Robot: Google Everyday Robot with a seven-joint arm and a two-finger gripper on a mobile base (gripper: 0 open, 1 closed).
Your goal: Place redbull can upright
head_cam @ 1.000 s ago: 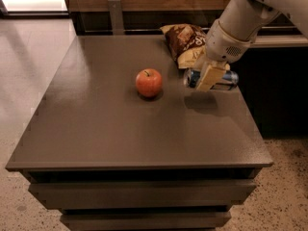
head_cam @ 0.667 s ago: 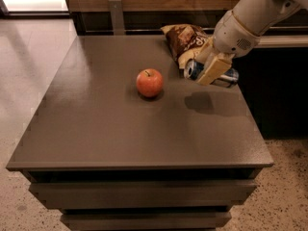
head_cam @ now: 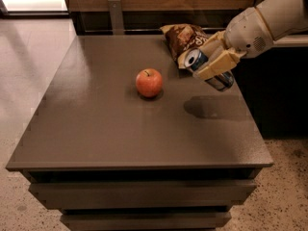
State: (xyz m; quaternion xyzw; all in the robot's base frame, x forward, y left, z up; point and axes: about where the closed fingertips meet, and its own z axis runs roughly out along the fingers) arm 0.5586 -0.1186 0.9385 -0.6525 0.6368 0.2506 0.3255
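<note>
The redbull can [head_cam: 196, 59] is blue and silver and tilted, its silver top end facing left toward the camera. My gripper [head_cam: 211, 64] is shut on the redbull can and holds it in the air above the right part of the brown table [head_cam: 96, 124]. The can's shadow lies on the table below it. The white arm reaches in from the upper right.
A red apple [head_cam: 148, 82] sits near the table's middle, left of the can. A brown-and-yellow chip bag [head_cam: 183, 40] lies at the table's back, just behind the gripper. A wooden wall and a dark ledge run behind the table. The floor lies left and right.
The gripper has lifted the can off the table and tilted it, so its top end now points left. The apple and chip bag have not moved.
</note>
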